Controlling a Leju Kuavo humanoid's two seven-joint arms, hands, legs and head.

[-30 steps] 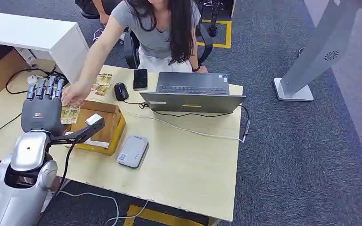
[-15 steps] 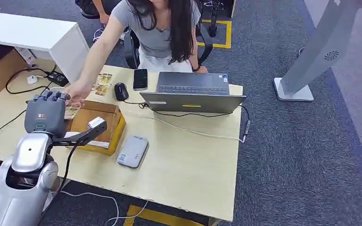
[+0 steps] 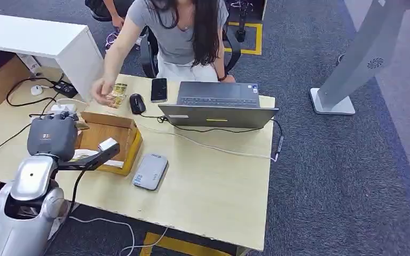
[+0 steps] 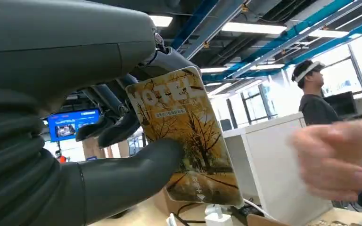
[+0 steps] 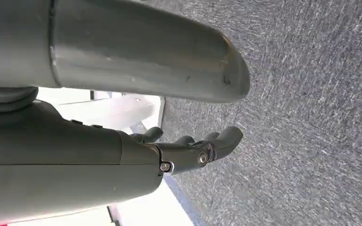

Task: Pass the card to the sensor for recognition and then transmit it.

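Note:
My left hand is raised over the left end of the table, beside the cardboard box. It pinches a yellow hotel card between thumb and fingers; a sliver of the card shows past the hand in the head view. The grey-white sensor pad lies flat on the table to the right of the box, apart from the hand. My right hand hangs above the carpet, its fingers loosely bent and holding nothing.
A seated person across the table has a hand by loose cards. A mouse, phone and open laptop with its cable stand at the back. A white cabinet is at far left.
My left hand's fingers have curled down and closed on the card the person held out. The person's hand has let go and drawn back toward the loose cards.

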